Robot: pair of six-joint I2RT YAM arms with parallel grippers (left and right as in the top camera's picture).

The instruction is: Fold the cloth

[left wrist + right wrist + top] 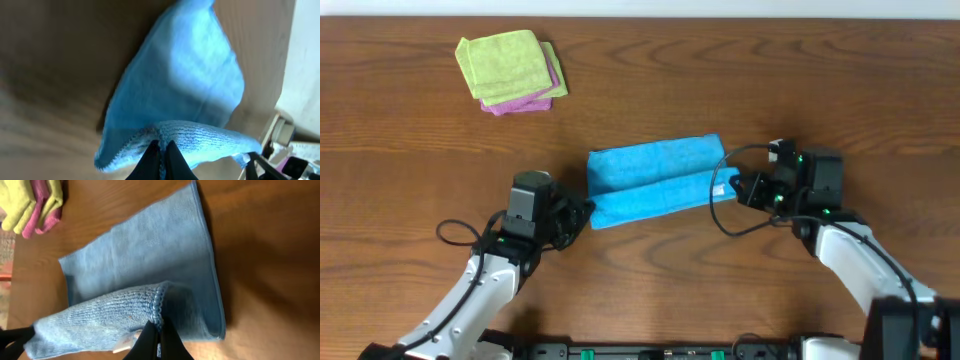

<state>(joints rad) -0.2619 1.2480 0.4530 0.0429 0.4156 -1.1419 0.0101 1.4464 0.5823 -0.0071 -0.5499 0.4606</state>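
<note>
- The sky-blue cloth (655,180) lies near the middle of the wooden worktop (410,170). It forms a long band running from 9 to 3 o'clock, with its near layer doubled over the far one.
- The left pincer (582,212) sits at the cloth's 8 o'clock corner, pressed together on the hem — its wrist view shows that edge pinched and raised off the flat layer.
- The right pincer (738,188) is at the cloth's 3 o'clock end, likewise pinching the stitched hem. A small white tag (123,341) sits just beside it.
- At the worktop's 10 o'clock, well apart from all this, a folded lime-green cloth (505,62) rests on a folded pink-purple cloth (535,100).
</note>
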